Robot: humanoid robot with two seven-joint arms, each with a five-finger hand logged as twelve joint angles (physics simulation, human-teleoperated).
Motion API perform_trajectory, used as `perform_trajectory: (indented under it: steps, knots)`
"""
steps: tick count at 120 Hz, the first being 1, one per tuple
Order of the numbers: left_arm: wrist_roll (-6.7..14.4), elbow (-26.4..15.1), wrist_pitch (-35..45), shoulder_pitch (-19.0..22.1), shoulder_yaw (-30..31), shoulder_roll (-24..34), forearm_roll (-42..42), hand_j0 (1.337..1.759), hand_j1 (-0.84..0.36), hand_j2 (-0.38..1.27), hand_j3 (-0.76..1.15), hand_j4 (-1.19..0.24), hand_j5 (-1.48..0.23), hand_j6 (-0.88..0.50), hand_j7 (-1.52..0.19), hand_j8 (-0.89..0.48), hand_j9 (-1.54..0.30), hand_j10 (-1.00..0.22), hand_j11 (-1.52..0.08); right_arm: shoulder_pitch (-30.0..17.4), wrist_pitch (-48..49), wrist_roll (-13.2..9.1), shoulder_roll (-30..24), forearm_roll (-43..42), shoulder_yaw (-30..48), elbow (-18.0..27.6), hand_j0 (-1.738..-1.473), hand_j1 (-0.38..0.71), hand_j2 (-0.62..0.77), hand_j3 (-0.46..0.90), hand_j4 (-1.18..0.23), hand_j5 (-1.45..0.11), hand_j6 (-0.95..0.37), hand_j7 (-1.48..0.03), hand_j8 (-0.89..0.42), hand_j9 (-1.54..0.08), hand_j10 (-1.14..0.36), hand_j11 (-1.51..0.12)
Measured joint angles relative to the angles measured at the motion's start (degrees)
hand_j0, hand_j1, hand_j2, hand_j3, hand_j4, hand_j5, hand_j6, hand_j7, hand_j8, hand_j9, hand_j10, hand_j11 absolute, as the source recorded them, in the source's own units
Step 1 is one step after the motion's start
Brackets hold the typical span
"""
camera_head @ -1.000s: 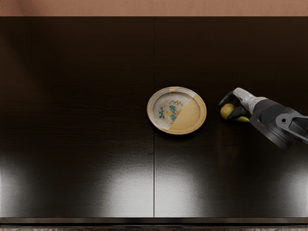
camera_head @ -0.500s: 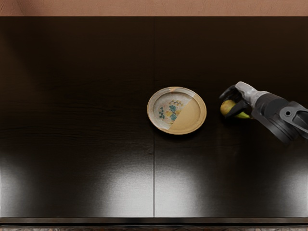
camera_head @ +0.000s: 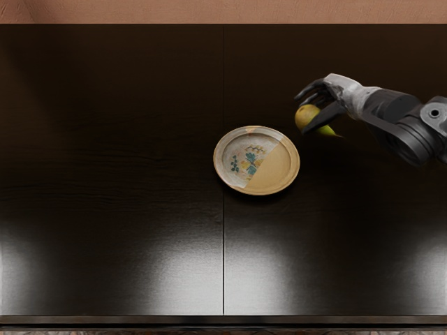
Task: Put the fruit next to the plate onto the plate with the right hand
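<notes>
A dark, nearly black wooden table (camera_head: 112, 209) fills almost the whole head view. Its polished top carries broad pale sheens of reflected light towards the near edge. A thin straight seam (camera_head: 223, 244) runs from the far edge to the near one, splitting the top into two panels. Beyond the far edge, a narrow strip of reddish-brown background (camera_head: 223, 10) crosses the top of the picture; what it belongs to cannot be told.

A round plate (camera_head: 276, 171) lies flat just right of the seam. One half is plain tan, and the other is pale with a small blue and yellow pattern.

The right hand (camera_head: 325, 101) reaches in from the right edge on a grey and black forearm (camera_head: 405, 125). Its dark fingers are curled around a yellow-green fruit (camera_head: 305, 115), gripping it from above and from the side. The fruit shows up and to the right of the plate's rim, near it but not over the dish.
</notes>
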Motion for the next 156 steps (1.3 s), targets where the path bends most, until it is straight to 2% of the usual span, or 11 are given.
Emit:
perform_trajectory:
  steps: [26,52,54,55,59,75,86,100,123,140,156]
  knots:
    - [0.0,0.0,0.0,0.0,0.01,0.0,0.0,1.658,0.35,0.0,0.0,0.0,0.0,0.0,0.0,0.0,0.0,0.0,0.0,1.96,2.13,0.0,4.66,1.26,0.58,0.01,-1.658,0.23,0.23,0.0,-0.56,-0.77,-0.56,-0.75,-0.43,-0.75,-0.52,-0.73]
    - [0.0,0.0,0.0,0.0,0.01,0.0,0.0,1.658,0.35,0.0,0.0,0.0,0.0,0.0,0.0,0.0,0.0,0.0,0.0,0.67,2.68,-0.01,9.81,1.47,0.49,0.0,-1.658,0.27,0.33,0.0,-0.56,-0.75,-0.55,-0.74,-0.42,-0.74,-0.5,-0.71]
    - [0.0,0.0,0.0,0.0,0.01,0.0,0.0,1.658,0.35,0.0,0.0,0.0,0.0,0.0,0.0,0.0,0.0,0.0,0.0,0.56,2.67,0.0,10.08,1.47,0.49,0.0,-1.658,0.26,0.31,0.0,-0.55,-0.74,-0.55,-0.73,-0.43,-0.73,-0.49,-0.71]
    - [0.0,0.0,0.0,0.0,0.01,0.0,0.0,1.658,0.35,0.0,0.0,0.0,0.0,0.0,0.0,0.0,0.0,0.0,0.0,0.5,2.68,0.01,10.2,1.48,0.48,0.0,-1.658,0.26,0.33,0.0,-0.55,-0.74,-0.54,-0.73,-0.42,-0.72,-0.49,-0.7]
    - [0.0,0.0,0.0,0.0,0.01,0.0,0.0,1.658,0.35,0.0,0.0,0.0,0.0,0.0,0.0,0.0,0.0,0.0,0.0,0.35,2.69,0.03,10.6,1.42,0.5,0.0,-1.658,0.22,0.27,0.0,-0.51,-0.69,-0.51,-0.68,-0.4,-0.67,-0.46,-0.65]
    - [0.0,0.0,0.0,0.0,-0.01,0.0,0.0,1.658,0.35,0.0,0.0,0.0,0.0,0.0,0.0,0.0,0.0,0.0,0.0,0.0,3.6,0.06,10.85,2.8,2.12,0.04,-1.658,-0.05,0.14,0.0,-0.27,-0.37,-0.27,-0.36,-0.22,-0.36,-0.25,-0.35]
    - [0.0,0.0,0.0,0.0,-0.01,0.0,0.0,1.658,0.35,0.0,0.0,0.0,0.0,0.0,0.0,0.0,0.0,0.0,0.0,-0.31,8.79,0.07,8.39,9.04,6.09,0.04,-1.658,-0.16,0.09,0.0,-0.17,-0.23,-0.17,-0.23,-0.14,-0.23,-0.16,-0.22]
    - [0.0,0.0,0.0,0.0,-0.01,0.0,0.0,1.658,0.35,0.0,0.0,0.0,0.0,0.0,0.0,0.0,0.0,0.0,0.0,-1.18,20.46,0.08,4.83,18.55,12.76,0.01,-1.658,-0.24,0.05,0.0,-0.1,-0.13,-0.1,-0.13,-0.08,-0.13,-0.09,-0.13]
    - [0.0,0.0,0.0,0.0,0.0,0.0,0.0,1.658,0.35,0.0,0.0,0.0,0.0,0.0,0.0,0.0,0.0,0.0,0.0,-8.45,39.58,0.08,1.55,30.79,23.59,0.0,-1.658,-0.31,0.02,0.0,-0.04,-0.05,-0.04,-0.05,-0.03,-0.05,-0.03,-0.05]
    - [0.0,0.0,0.0,0.0,-0.01,0.0,0.0,1.658,0.35,0.0,0.0,0.0,0.0,0.0,0.0,0.0,0.0,0.0,0.0,-16.95,43.74,0.08,0.72,36.88,30.58,-0.06,-1.658,-0.33,0.01,0.0,-0.02,-0.03,-0.02,-0.03,-0.02,-0.03,-0.02,-0.02]
    - [0.0,0.0,0.0,0.0,0.0,0.0,0.0,1.658,0.35,0.0,0.0,0.0,0.0,0.0,0.0,0.0,0.0,0.0,0.0,-25.4,44.78,0.08,0.09,39.27,37.8,-0.38,-1.658,-0.34,0.01,0.0,-0.01,-0.01,-0.01,-0.01,-0.01,-0.01,-0.01,-0.01]
